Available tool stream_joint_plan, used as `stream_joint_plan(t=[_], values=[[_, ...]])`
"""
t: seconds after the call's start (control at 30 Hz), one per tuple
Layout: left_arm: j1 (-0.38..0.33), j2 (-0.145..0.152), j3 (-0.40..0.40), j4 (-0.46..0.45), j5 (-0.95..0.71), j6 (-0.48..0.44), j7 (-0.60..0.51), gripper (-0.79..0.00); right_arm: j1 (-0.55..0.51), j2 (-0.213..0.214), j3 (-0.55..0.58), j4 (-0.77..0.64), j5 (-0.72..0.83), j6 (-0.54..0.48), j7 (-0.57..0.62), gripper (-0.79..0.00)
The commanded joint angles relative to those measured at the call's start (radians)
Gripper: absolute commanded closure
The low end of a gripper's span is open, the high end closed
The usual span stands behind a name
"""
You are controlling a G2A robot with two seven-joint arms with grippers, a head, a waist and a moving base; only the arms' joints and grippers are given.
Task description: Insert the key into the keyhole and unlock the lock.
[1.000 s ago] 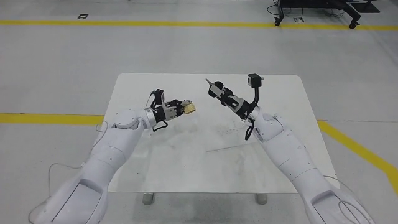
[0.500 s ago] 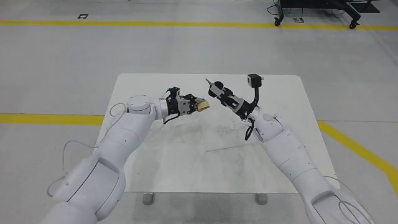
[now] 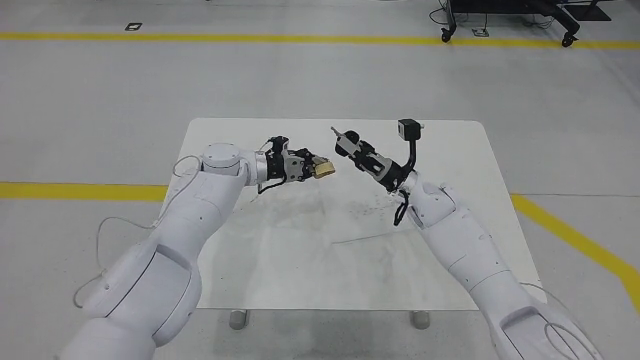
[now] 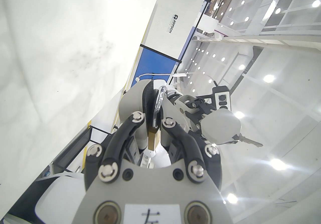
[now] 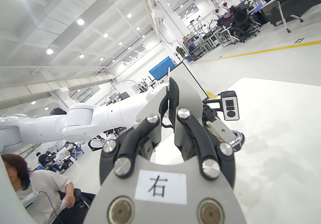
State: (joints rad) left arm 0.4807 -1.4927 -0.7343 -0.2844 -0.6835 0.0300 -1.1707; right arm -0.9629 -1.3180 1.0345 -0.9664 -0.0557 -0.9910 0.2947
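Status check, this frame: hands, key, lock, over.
Left hand shut on lock. Right hand shut on key. Key not inserted, apart from lock. Both held above table.

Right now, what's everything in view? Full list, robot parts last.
padlock: one, brass body with silver shackle, held above the table in the left gripper.
key: one, silver, held in the right gripper, apart from the padlock, not inserted.
table: one, white, beneath both arms.
floor lines: two, yellow, one beyond the table, one passing under it.
left gripper: one, grey and black, shut on the padlock.
right gripper: one, grey and black, shut on the key, facing the left gripper.
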Motion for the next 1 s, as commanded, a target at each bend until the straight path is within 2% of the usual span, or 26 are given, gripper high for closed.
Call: stream_joint_plan(t=[0.0,0.07,0.1,0.17,0.3,0.43,0.57,0.67,0.97], values=[[0.012,0.0,-0.004,-0.011,-0.004,-0.002,0.022,0.0,-0.013,-0.001,-0.002,-0.01,0.032,0.029,0.001,0.0],[0.022,0.005,-0.012,-0.037,-0.003,0.006,0.041,0.0,-0.031,0.004,0.003,-0.042,0.13,0.145,0.066,0.0],[0.017,0.008,-0.017,-0.052,0.001,0.013,0.045,0.0,-0.046,0.008,0.01,-0.065,0.209,0.24,0.123,0.0],[0.009,0.014,-0.025,-0.077,0.008,0.036,0.044,0.0,-0.065,0.029,0.062,-0.15,0.282,0.358,0.232,0.0],[-0.009,0.021,-0.025,-0.117,0.052,0.089,0.074,0.0,-0.181,0.073,0.187,-0.35,0.28,0.59,0.305,0.0],[-0.017,0.02,-0.023,-0.152,0.079,0.132,0.1,0.0,-0.316,0.108,0.299,-0.574,0.216,0.829,0.343,0.0],[-0.026,0.009,-0.007,-0.182,0.109,0.185,0.111,0.0,-0.416,0.126,0.359,-0.736,0.183,1.002,0.378,0.0],[-0.031,0.003,-0.012,-0.186,0.096,0.197,0.125,0.0,-0.448,0.129,0.368,-0.788,0.214,1.081,0.391,0.0],[-0.031,0.003,-0.012,-0.186,0.096,0.197,0.125,0.0,-0.448,0.129,0.368,-0.788,0.214,1.081,0.391,0.0]])
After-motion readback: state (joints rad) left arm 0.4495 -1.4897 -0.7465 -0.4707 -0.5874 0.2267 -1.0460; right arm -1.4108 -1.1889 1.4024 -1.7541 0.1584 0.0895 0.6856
